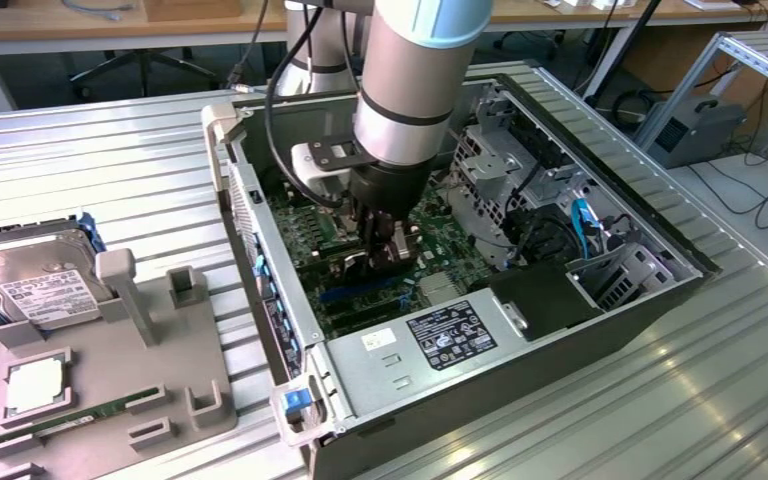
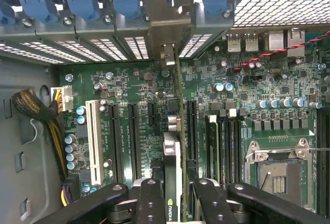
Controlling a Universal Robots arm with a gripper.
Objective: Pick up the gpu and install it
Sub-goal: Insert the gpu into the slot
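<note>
The arm (image 1: 411, 80) goes straight down into the open PC case (image 1: 240, 190). The case lies on its side on the ridged metal table (image 1: 91, 150). The gripper (image 1: 381, 250) is low inside, just over the green board (image 2: 242, 95).

Its fingers (image 2: 150, 201) are closed on the gpu (image 2: 171, 157), one on each side, pinching the thin card near its top edge. The card stands on its edge, straight up & down, w/ the green board right under it. It sits between the long black slots, approx in the middle of the board. Its silver end piece points at the back wall of the case, close to the row of blue clips (image 2: 82, 0) & the covers full of little holes. Can't tell if the bottom edge is pushed into a slot or only touching it.

A white slot (image 2: 94, 141) is a bit off to one side of the card. The square chip socket (image 2: 278, 175) is well apart on the other side. A red & black twisted wire (image 2: 268, 54) runs over the board near the back plugs.

At the near end of the case there's a gray box w/ a label (image 1: 444, 335).

On the exterior view's left, beside the case, sits a gray tray (image 1: 157, 380). It has a hard drive (image 1: 37, 285) at its far end, a square chip (image 1: 40, 385) in the middle & a thin green RAM stick (image 1: 77, 418) near the front.
</note>
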